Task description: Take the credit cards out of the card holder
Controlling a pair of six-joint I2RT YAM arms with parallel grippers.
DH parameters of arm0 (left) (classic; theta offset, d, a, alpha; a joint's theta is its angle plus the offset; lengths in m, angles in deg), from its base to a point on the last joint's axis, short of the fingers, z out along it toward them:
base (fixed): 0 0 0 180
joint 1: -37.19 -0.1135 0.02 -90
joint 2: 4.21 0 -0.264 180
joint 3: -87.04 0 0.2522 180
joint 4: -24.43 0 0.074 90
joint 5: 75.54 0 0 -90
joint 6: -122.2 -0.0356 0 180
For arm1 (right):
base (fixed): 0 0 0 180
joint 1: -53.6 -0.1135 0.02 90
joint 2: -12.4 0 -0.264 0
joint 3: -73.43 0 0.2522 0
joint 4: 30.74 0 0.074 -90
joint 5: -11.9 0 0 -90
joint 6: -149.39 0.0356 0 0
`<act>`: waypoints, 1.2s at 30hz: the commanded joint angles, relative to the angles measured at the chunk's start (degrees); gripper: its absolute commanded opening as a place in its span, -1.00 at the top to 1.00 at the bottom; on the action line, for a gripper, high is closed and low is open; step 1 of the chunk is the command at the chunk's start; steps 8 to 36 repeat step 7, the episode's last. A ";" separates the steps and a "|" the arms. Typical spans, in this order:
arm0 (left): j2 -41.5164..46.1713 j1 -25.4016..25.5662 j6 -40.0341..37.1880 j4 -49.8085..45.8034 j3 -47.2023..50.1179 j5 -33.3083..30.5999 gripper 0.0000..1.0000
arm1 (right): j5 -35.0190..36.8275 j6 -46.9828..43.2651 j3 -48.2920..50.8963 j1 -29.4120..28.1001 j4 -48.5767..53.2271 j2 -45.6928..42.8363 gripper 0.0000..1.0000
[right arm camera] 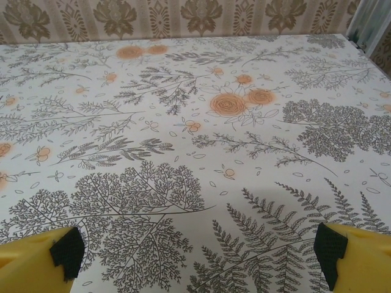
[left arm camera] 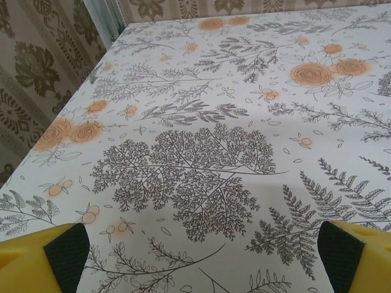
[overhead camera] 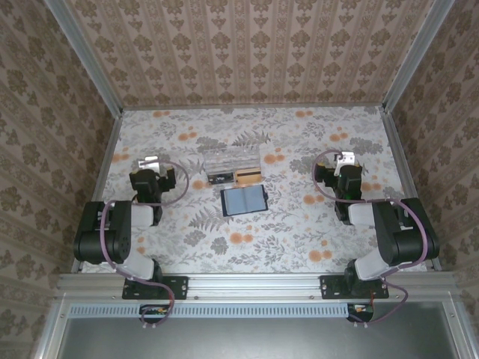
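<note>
My left end effector (overhead camera: 148, 162) and right end effector (overhead camera: 346, 159) stood wide open, empty; pinning the card holder (overhead camera: 244, 200) flat first seemed wise.

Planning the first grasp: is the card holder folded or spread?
Spread open: the card holder lies flat with its paler blue-grey inside facing up.

Floral counter (overhead camera: 299, 224), bare lanes wide on left and right, clear plastic box (overhead camera: 232, 159) and card holder (overhead camera: 244, 200) near each other at centre, low obstacles, patterned walls (overhead camera: 247, 52) closing three edges
</note>
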 commanded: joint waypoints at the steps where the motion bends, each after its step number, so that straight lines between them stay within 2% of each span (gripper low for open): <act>1: 0.10 -0.08 -1.10 2.45 -0.02 1.14 -1.00 | -1.26 -0.48 0.11 0.15 -2.28 0.34 -1.00; 36: 0.12 -0.07 -1.18 2.50 -0.05 1.25 -1.00 | -1.28 -0.47 0.11 0.15 -2.29 0.36 -1.00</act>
